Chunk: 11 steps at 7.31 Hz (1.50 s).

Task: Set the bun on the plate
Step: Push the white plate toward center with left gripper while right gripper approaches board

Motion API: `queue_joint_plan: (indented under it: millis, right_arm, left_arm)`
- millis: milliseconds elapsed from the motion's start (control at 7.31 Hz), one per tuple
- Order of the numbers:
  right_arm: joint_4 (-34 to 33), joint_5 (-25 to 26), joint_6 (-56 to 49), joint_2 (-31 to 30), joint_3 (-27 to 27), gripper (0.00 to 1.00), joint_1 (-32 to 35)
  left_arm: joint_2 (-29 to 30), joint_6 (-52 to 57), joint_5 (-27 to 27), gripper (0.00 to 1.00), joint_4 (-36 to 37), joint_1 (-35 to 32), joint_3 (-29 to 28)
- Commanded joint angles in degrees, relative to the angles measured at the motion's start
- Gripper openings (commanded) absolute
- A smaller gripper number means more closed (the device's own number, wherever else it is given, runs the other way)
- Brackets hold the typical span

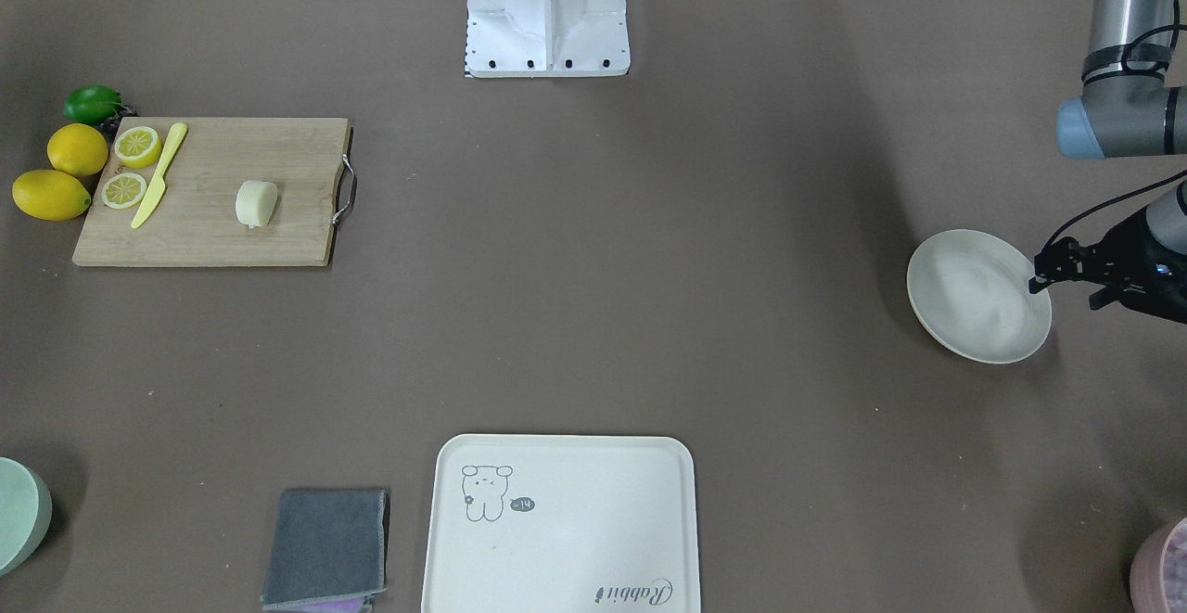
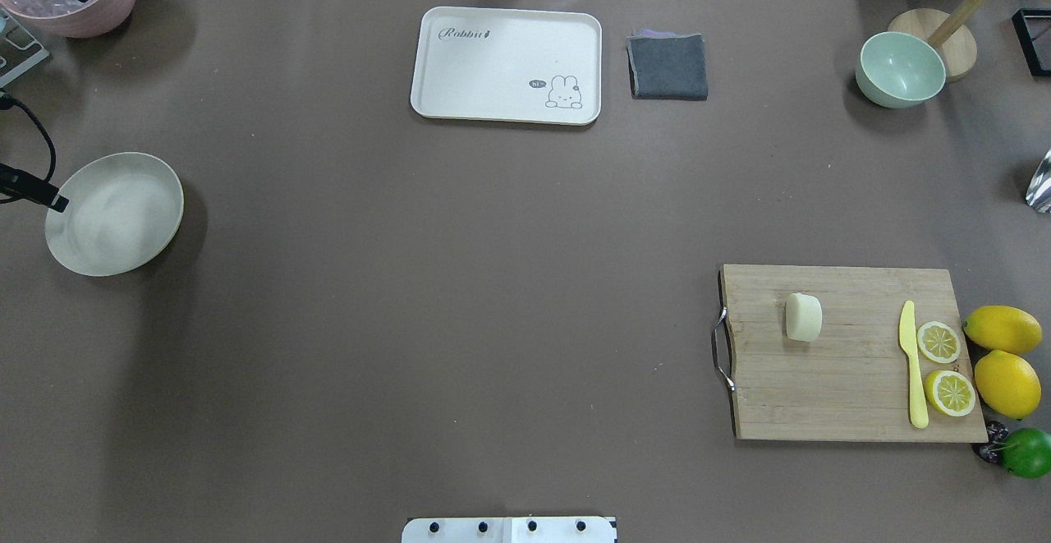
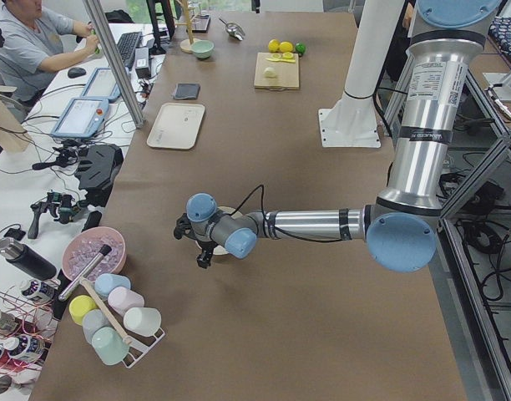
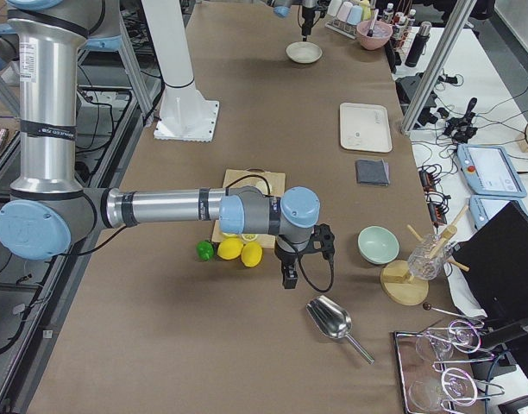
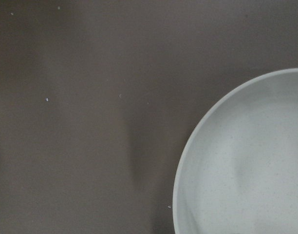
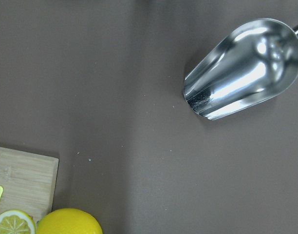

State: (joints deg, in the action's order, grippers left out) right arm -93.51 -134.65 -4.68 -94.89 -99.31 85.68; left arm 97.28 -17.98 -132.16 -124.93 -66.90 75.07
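The bun [image 2: 803, 317], a small pale cream lump, lies on the wooden cutting board [image 2: 846, 395] and also shows in the front view as the bun [image 1: 257, 203]. Across the table sits the round off-white plate [image 2: 113, 213], with nothing on it. My left gripper [image 1: 1069, 290] hangs at the plate's [image 1: 978, 296] outer rim and looks open and empty. The left wrist view holds only the plate's edge [image 5: 246, 161]. My right gripper [image 4: 287, 278] hovers past the lemons, away from the bun. It is open.
A yellow knife [image 2: 911, 362], two lemon halves [image 2: 938, 342], whole lemons [image 2: 1003, 329] and a lime [image 2: 1028, 453] crowd the board's right end. A metal scoop [image 6: 244, 68] lies near the right gripper. A rabbit tray [image 2: 507, 65], grey cloth [image 2: 668, 66] and green bowl [image 2: 900, 69] line the far side.
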Motion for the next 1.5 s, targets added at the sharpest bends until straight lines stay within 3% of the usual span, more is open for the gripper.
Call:
queue_joint_plan:
  millis: [0, 274, 410, 547, 684, 821, 1231, 1368]
  right_arm:
    - [0.0, 0.0, 0.0, 0.1, 0.0, 1.00, -0.2]
    - [0.0, 0.0, 0.1, 0.1, -0.1, 1.00, -0.2]
    - [0.0, 0.0, -0.1, 0.1, 0.0, 1.00, -0.2]
    - [0.0, 0.0, -0.1, 0.0, -0.1, 1.00, -0.2]
    - [0.0, 0.0, 0.0, -0.1, -0.3, 1.00, -0.2]
    - [0.0, 0.0, 0.0, -0.1, -0.4, 1.00, -0.2]
    - [0.0, -0.1, 4.3, 1.7, -1.5, 1.00, -0.8]
    - [0.0, -0.2, 9.6, 1.8, -5.0, 1.00, -3.2]
  left_arm:
    - [0.1, -1.2, 0.1, 0.76, -1.1, 0.9, -0.7]
    - [0.1, -1.2, 0.1, 0.75, -1.1, 1.6, -1.1]
    - [0.1, -1.2, 0.0, 0.66, -1.2, 1.7, -1.2]
    - [0.1, -1.2, 0.0, 0.52, -1.6, 1.7, -1.2]
    - [0.0, -1.3, 0.0, 0.31, -1.8, 1.8, -1.5]
    - [-0.2, -1.3, 0.0, 0.02, -1.8, 1.8, -1.5]
    - [-0.6, -2.1, -0.6, 0.00, -3.5, 1.2, 0.9]
    - [-0.6, -3.5, -1.9, 0.00, -3.3, 1.2, 4.3]
